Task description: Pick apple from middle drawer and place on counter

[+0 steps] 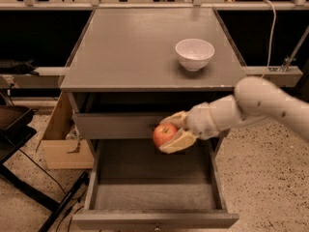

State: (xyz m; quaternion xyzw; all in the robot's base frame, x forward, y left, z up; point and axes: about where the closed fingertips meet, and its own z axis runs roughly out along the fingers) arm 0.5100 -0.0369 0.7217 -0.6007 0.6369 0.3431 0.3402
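The red apple (164, 134) with a yellowish blush is held in my gripper (170, 132), whose tan fingers (177, 141) close on it from above and below. The gripper holds it in the air above the open middle drawer (154, 197), in front of the closed upper drawer front (116, 125) and just below the counter's front edge. The drawer's grey floor shows nothing on it. The counter (130, 52) is the flat grey top of the cabinet. My white arm (260, 108) reaches in from the right.
A white bowl (194, 53) stands on the counter at the right rear. A cardboard box (60, 139) sits on the floor left of the cabinet. A black stand (14, 129) is at the far left. A rail runs behind the cabinet.
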